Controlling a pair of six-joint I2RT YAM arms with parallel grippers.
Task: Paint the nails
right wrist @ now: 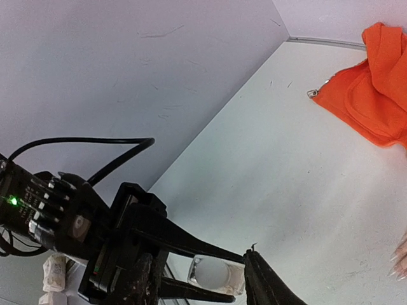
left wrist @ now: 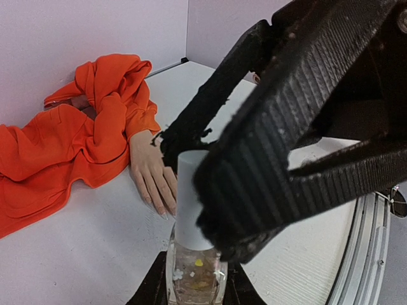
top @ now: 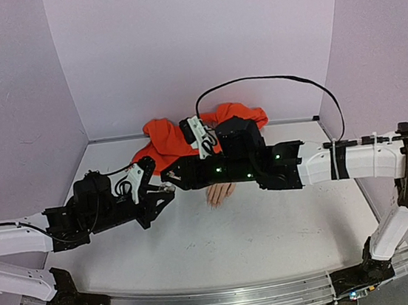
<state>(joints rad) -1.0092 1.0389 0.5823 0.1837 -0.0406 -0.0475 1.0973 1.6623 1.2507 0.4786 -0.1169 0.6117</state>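
The flesh-coloured mannequin hand (top: pixel 220 193) lies palm down mid-table, its wrist in an orange sleeve (top: pixel 180 139). The nails (left wrist: pixel 163 212) are pale and glossy and point toward the near edge. My left gripper (top: pixel 166 196) is shut on a small clear bottle (left wrist: pixel 194 274) with a white cap (left wrist: pixel 187 190), held upright off to the left of the mannequin hand. My right gripper (top: pixel 169 180) reaches across from the right and straddles that cap. In the right wrist view its jaws (right wrist: pixel 197 281) stand open, with a gap showing on one side of the cap.
Bunched orange fabric (left wrist: pixel 76 133) spreads along the back wall behind the mannequin hand. Purple walls close in the back and both sides. The right arm (top: pixel 339 160) spans the table above the hand, and a black cable (top: pixel 277 78) arcs above it.
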